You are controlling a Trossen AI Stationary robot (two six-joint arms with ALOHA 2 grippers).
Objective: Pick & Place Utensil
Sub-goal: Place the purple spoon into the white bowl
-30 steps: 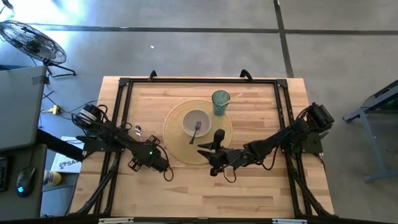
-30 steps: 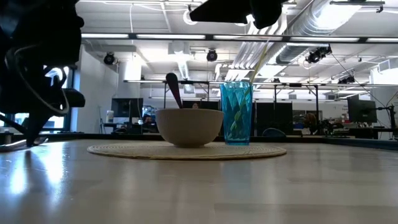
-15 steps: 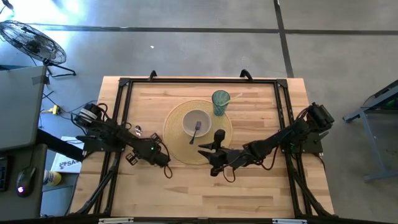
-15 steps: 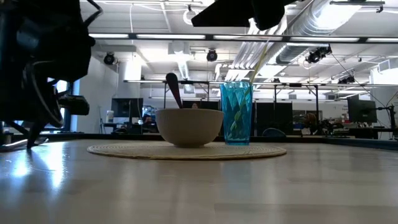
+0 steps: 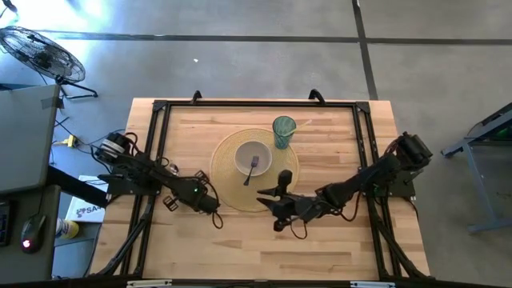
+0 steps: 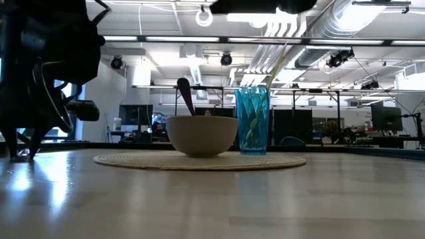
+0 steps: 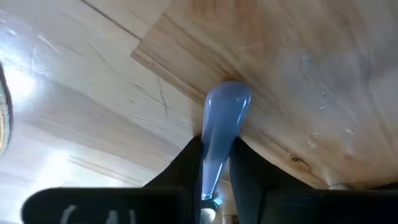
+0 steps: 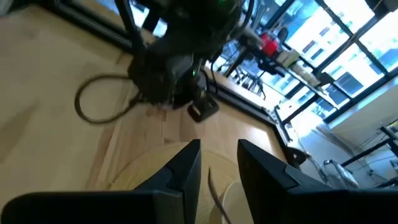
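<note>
The left end effector (image 7: pixel 214 180), near the counter's left edge, grips a shiny blue-grey metal spoon (image 7: pixel 221 134) by its handle. It looks light, stiff and slippery. The right end effector (image 8: pixel 217 168) hangs open.

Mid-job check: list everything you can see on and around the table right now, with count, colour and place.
Placemat: one, tan woven round, table centre.
Bowl: one, white, on the placemat.
Fork: one, dark, resting in the bowl.
Tumbler: one, teal, on the placemat's far edge, a pale straw in it.
Spoon: one, bluish, clamped in the left hand.
Table: one, light wood, black frame.
Fan: one, dark, on the floor beyond the table's left corner.
Left hand: shut on the spoon, left of the placemat.
Right hand: open, above the placemat's near edge.
</note>
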